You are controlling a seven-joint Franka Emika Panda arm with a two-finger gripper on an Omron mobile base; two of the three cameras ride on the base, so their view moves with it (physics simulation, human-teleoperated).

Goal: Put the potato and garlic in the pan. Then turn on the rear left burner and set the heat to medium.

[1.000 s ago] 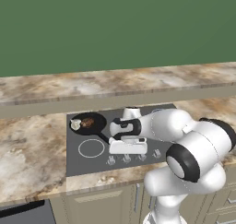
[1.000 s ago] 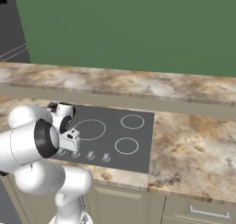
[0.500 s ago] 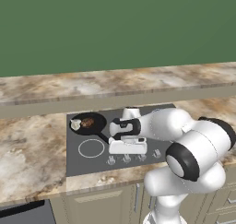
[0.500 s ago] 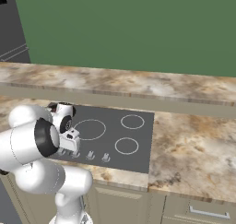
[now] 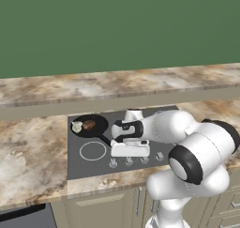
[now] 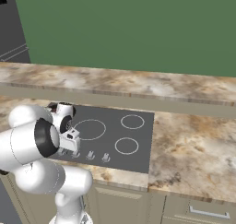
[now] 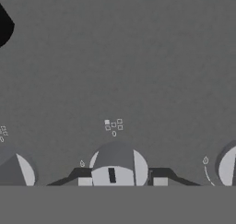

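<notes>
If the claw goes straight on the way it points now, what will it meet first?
Most likely the knob between its fingertips; the claw already brackets it. Beyond it lies the cooktop glass; depth is unclear.

No words, brand names or numbers can be read anywhere. The only signs are small pale marks printed on the glass of the cooktop (image 7: 138, 57) in the hand view: a little cluster of squares (image 7: 113, 124) above the middle knob (image 7: 119, 165), with a tiny drop-shaped symbol under it, a similar cluster at the left edge, and small drop marks beside the knobs. They are too small and blurred to tell their exact meaning. In both base views the cooktop carries white ring outlines marking cooking zones.
</notes>
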